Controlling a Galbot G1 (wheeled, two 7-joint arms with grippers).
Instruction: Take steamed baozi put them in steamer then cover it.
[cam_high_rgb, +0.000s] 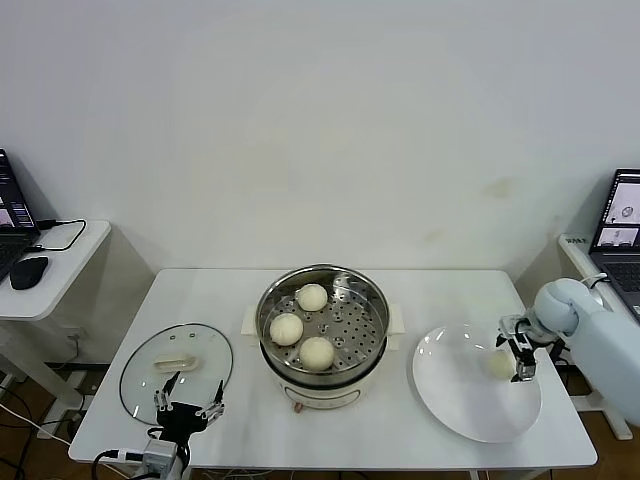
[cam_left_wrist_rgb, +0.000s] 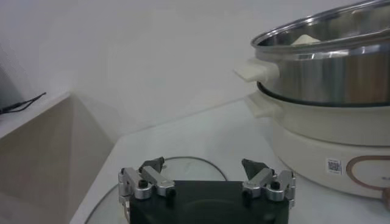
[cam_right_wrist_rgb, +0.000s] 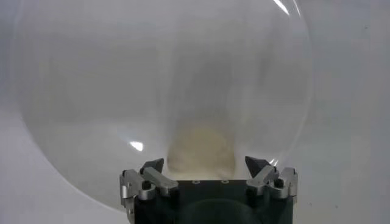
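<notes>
The steamer (cam_high_rgb: 323, 325) stands mid-table with three baozi on its perforated tray: one at the back (cam_high_rgb: 312, 297), one on the left (cam_high_rgb: 287, 328), one at the front (cam_high_rgb: 317, 353). A fourth baozi (cam_high_rgb: 499, 365) lies on the white plate (cam_high_rgb: 460, 400) at the right. My right gripper (cam_high_rgb: 511, 356) is open, low over the plate, with this baozi (cam_right_wrist_rgb: 200, 149) between its spread fingers (cam_right_wrist_rgb: 153, 165). The glass cover (cam_high_rgb: 177, 365) lies flat at the left. My left gripper (cam_high_rgb: 188, 410) is open and empty just in front of the cover (cam_left_wrist_rgb: 183, 161).
The steamer's steel wall (cam_left_wrist_rgb: 329, 67) and cream base (cam_left_wrist_rgb: 317, 134) rise close to the left gripper (cam_left_wrist_rgb: 203, 164). A side table with a mouse (cam_high_rgb: 28, 270) stands far left. A laptop (cam_high_rgb: 618, 215) stands far right. The table's front edge (cam_high_rgb: 330, 465) is near.
</notes>
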